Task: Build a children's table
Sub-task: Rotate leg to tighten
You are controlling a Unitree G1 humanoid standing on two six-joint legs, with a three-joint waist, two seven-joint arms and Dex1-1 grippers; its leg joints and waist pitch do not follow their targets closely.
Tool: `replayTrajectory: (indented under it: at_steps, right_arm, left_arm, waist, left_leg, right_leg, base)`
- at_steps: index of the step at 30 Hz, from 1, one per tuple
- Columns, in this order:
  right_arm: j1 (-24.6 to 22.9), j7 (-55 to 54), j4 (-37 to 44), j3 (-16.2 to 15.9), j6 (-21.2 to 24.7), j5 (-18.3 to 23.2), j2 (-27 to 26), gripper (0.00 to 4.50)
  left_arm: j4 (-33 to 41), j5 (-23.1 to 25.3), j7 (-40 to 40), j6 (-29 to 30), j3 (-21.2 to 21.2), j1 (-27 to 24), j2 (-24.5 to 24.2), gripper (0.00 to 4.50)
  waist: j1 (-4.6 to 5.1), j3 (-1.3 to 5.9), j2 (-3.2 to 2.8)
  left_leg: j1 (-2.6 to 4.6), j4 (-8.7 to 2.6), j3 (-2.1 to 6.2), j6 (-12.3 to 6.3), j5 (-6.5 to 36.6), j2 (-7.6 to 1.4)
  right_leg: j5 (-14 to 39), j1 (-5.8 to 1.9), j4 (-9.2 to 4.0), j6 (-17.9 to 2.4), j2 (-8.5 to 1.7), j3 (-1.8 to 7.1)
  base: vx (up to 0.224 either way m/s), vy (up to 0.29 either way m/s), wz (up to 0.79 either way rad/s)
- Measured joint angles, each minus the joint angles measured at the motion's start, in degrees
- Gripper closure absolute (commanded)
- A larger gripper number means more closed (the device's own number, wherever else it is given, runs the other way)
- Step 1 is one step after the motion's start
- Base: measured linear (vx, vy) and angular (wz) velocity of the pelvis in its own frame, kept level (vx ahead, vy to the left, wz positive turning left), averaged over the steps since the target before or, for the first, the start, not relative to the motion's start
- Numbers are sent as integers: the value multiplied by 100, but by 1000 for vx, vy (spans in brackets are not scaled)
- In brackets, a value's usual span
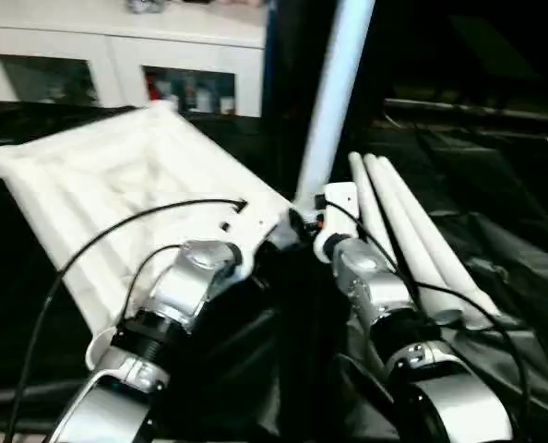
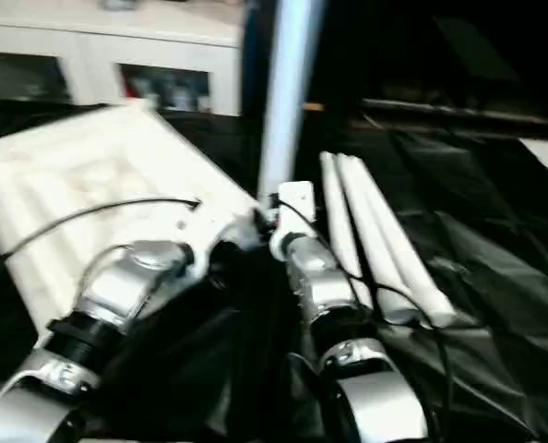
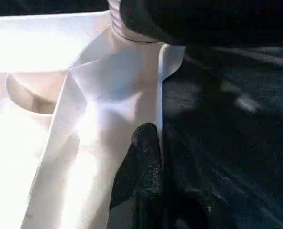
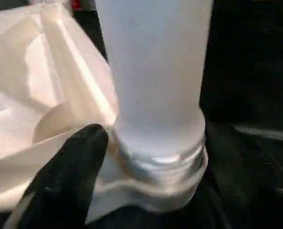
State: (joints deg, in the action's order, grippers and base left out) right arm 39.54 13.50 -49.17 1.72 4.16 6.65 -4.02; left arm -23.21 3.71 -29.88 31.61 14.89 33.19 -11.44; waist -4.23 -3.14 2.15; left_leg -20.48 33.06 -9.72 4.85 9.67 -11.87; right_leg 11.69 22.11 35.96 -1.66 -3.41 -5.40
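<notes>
Leg (image 1: 334,101) upright in tabletop (image 1: 117,185) corner socket

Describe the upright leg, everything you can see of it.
The upright leg is a smooth white tube, seemingly plastic, standing nearly vertical and leaning slightly, its top out of the picture. Its lower end carries a ribbed collar seated in the corner socket of the upturned tabletop. A black finger of the right gripper sits beside its base. Three more legs lie flat on the black sheet nearby.

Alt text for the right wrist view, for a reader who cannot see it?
A white leg stands upright in a corner socket of the white tabletop, threads showing at its base. One black finger of the right gripper sits beside the socket, over dark sheeting.
</notes>
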Motion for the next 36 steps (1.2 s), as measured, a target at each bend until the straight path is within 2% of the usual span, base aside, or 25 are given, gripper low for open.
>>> replayTrajectory:
  at_steps: [3,5,8,13,16,18,22,27,28,30,36]
  right_arm:
    - [-236,771,439,-170,186,67,303,61]
    - [-494,1432,905,-396,238,94,706,61]
    - [-667,2153,1345,-611,247,118,1146,61]
    - [-1038,3569,2107,-929,315,233,1986,61]
    - [-1118,4206,2355,-1100,430,251,2297,61]
    - [-1118,4377,2380,-1140,423,249,2336,61]
    - [-1100,4600,2378,-1352,361,229,2346,61]
    - [-1096,4706,2365,-1421,252,166,2343,61]
    - [-1076,4706,2338,-1446,231,149,2342,87]
    - [-1048,4706,2287,-1469,166,78,2339,87]
    - [-1019,4702,2196,-1483,106,4,2338,142]
  left_arm:
    - [384,-11,-294,1,30,-200,-285,450]
    - [677,-59,-590,-40,48,-364,-546,450]
    - [846,-135,-1018,-252,81,-480,-848,450]
    - [1122,-385,-1830,-545,116,-756,-1418,450]
    - [1372,-491,-2312,-590,156,-905,-1688,450]
    - [1460,-560,-2537,-594,206,-945,-1761,450]
    - [1570,-633,-2868,-677,334,-995,-1841,450]
    - [1629,-637,-2997,-692,367,-1008,-1885,450]
    - [1630,-637,-2997,-692,367,-1009,-1887,450]
    - [1631,-637,-3004,-691,367,-1009,-1890,450]
    - [1631,-635,-3064,-691,372,-1014,-1910,450]
  waist:
    - [-25,0,-3]
    - [-78,-1,-5]
    - [-107,-1,-6]
    - [-148,-4,-11]
    - [-163,-5,-12]
    - [-184,-5,-12]
    - [-303,-6,-13]
    - [-337,-6,-13]
    - [-342,-6,-12]
    - [-353,-6,-12]
    - [-385,-6,-12]
  left_leg:
    - [-8,-7,0,0,-2,0]
    - [-31,1,0,-1,-3,-1]
    - [-69,15,-1,-3,-2,-1]
    - [-59,14,-2,-2,-1,-2]
    - [-61,16,-2,-2,-1,-2]
    - [-60,16,-2,-1,-1,-3]
    - [-65,20,-3,-1,-2,-3]
    - [-66,40,-2,-1,-1,-4]
    - [-66,42,-2,-1,-1,-5]
    - [-66,43,-2,-1,-1,-5]
    - [-66,46,-2,-2,-1,-5]
  right_leg:
    - [-8,26,0,-30,2,0]
    - [0,41,0,-32,2,0]
    - [0,72,-3,-33,1,0]
    - [1,65,-5,-32,1,0]
    - [0,67,-3,-33,1,0]
    - [-1,66,0,-34,1,0]
    - [-2,62,0,-34,-1,0]
    - [-3,58,4,-32,-1,0]
    - [-3,58,6,-32,-1,0]
    - [-3,58,8,-32,-1,0]
    - [-3,57,8,-32,-1,1]
  base:
    - [0,0,0]
    - [0,0,0]
    - [0,0,0]
    - [0,0,0]
    - [0,0,0]
    - [0,0,0]
    - [0,0,0]
    - [0,0,0]
    - [0,0,0]
    - [0,0,0]
    - [0,0,0]
